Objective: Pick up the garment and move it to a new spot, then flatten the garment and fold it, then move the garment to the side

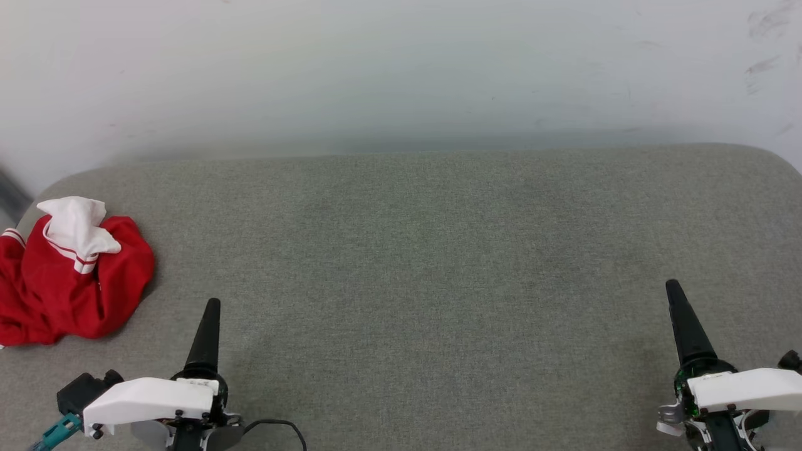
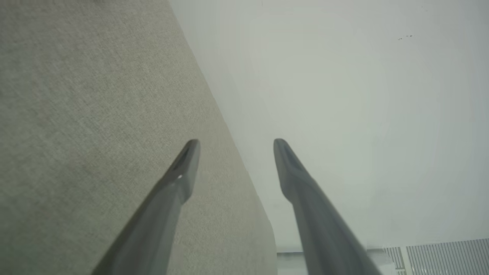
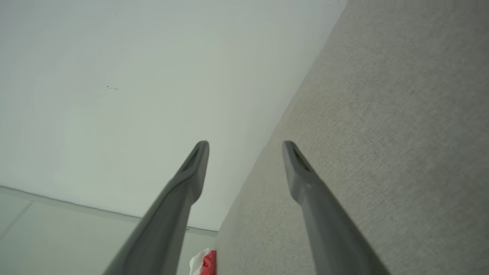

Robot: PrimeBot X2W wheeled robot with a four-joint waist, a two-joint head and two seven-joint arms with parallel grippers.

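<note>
At far left, crumpled garment [image 1: 75, 288], white sleeve [image 1: 75, 228] toward wall [image 1: 401, 69].

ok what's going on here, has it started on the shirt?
Not yet, by the look of it. The red and white shirt lies crumpled at the left end of the grey padded table, with nothing touching it. Both arms sit low at the near edge, one on each side. The left fingers and the right fingers are spread open and hold nothing. The left arm is the nearer one to the shirt, so it looks likely to reach first.
</note>
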